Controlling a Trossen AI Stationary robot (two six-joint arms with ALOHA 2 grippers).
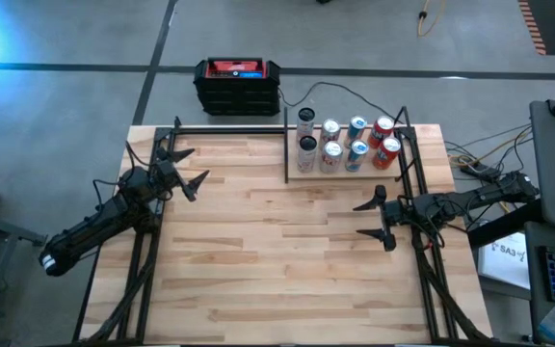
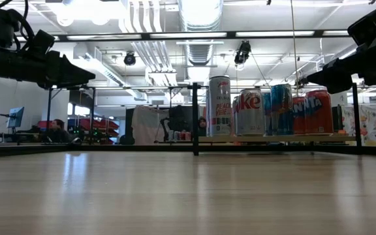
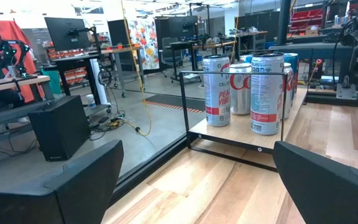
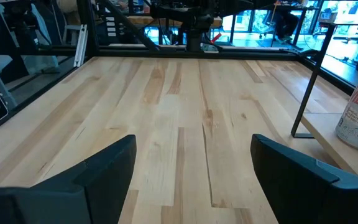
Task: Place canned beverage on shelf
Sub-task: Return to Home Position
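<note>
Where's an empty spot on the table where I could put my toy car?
The table is bare across its whole middle, between the left gripper and the right gripper, and onward to the edge away from the shelf. The shelf, on the right arm's side, is crowded: eight cans fill it in two rows.

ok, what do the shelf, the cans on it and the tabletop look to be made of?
Shelf: light wood board with a matte, pale finish, edged by thin black rods, probably painted metal.
Soda cans: likely aluminium, with glossy printed sides and bare silver top rims.
Tabletop: butcher-block wood, with jointed strips showing and a slight sheen.
</note>
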